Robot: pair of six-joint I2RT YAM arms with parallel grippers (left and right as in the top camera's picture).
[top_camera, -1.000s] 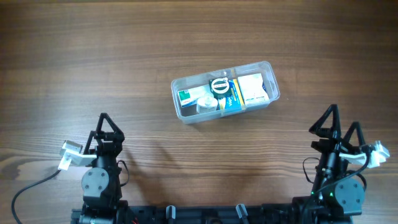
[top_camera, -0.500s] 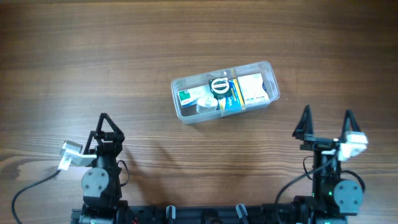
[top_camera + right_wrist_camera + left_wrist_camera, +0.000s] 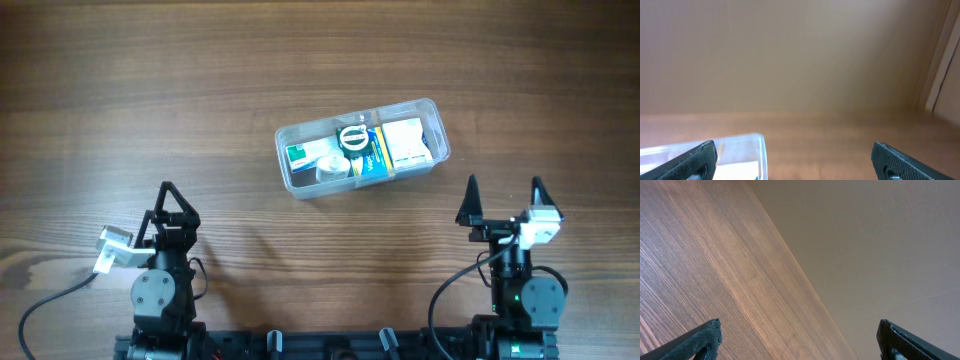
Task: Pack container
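Observation:
The container [image 3: 282, 158], a clear rectangular tub, lies slightly tilted right of the table's centre. Several items fill it: a green and white box [image 3: 299, 155], a round black and white cap [image 3: 352, 137], a blue and yellow packet [image 3: 372, 152] and a white box [image 3: 405, 142]. My left gripper [image 3: 167, 196] stands open at the near left, far from the tub; the left wrist view shows only bare wood and plain beige wall between its fingers [image 3: 705, 336]. My right gripper [image 3: 504, 186] stands open at the near right, short of the tub. One corner of the container [image 3: 747, 146] appears in the right wrist view.
Brown wooden tabletop [image 3: 150, 90] runs all around the tub. A plain beige wall [image 3: 790, 50] stands beyond the table's far edge. Arm bases and cables sit along the near edge.
The right arm has swung left and turned, so its two fingers now stand side by side pointing away from the near edge. The left arm and the container have not moved.

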